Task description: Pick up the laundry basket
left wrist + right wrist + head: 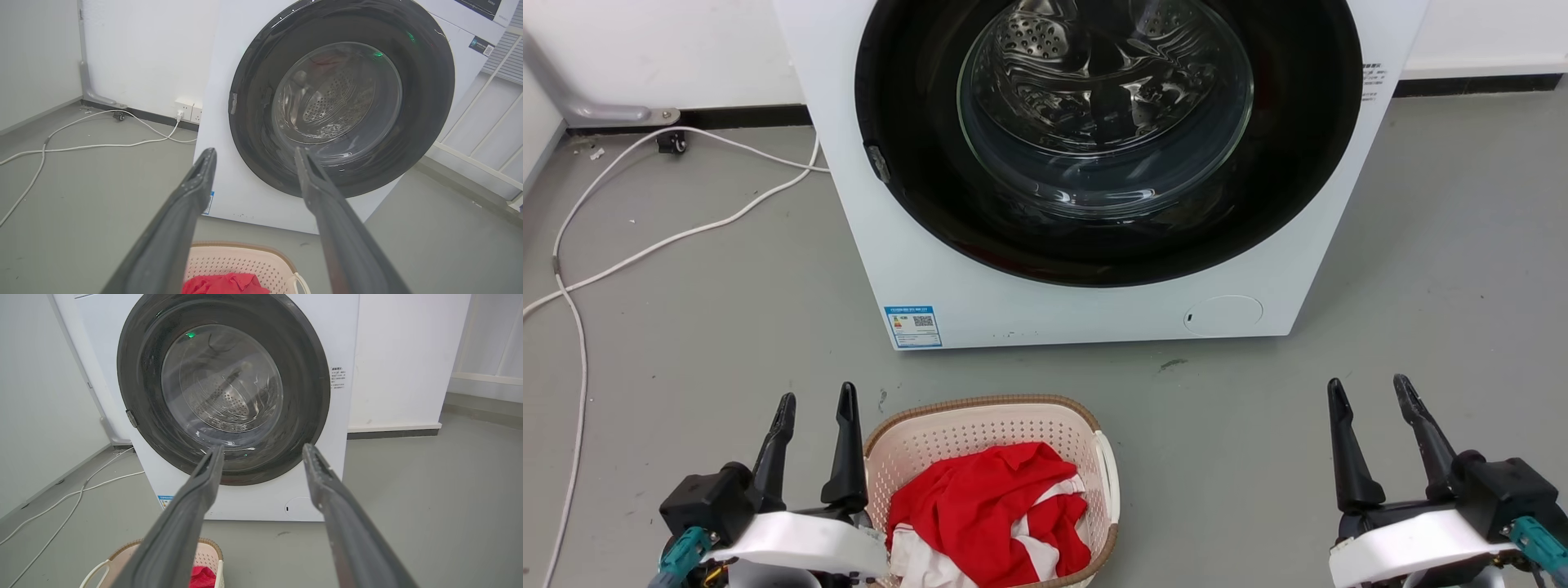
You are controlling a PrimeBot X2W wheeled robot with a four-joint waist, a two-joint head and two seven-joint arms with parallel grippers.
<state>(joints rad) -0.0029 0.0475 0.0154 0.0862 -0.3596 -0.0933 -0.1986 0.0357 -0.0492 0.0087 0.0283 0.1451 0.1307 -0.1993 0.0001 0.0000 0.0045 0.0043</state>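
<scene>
**basket pickup: both claws empty, not on the handles yet**

the laundry basket [980, 433] sits on the floor at 6 o'clock in the head view, upright with its mouth up. it holds red clothing [980, 506]. the washing machine [931, 245] is at 12 o'clock, apart from it.

left gripper [817, 392]: fingers spread wide, holding nothing, just beside the basket's 9 o'clock wall. right gripper [1367, 380]: also spread wide and empty, well apart from the basket out at 3 o'clock.

step in hand looks like the reach-in. my take:
- bring the right claw in to the white handle [1109, 482] on the 3 o'clock wall
- drop the left claw to the matching 9 o'clock side
- close both at the same height, then lift level so the load doesn't shift

long axis: probably 9–3, since the handle sits on the 3 o'clock side. not certain, because the near end is cut off by the frame edge and the left claw hides the 9 o'clock wall. the rim sits slightly skewed to the machine front.
</scene>
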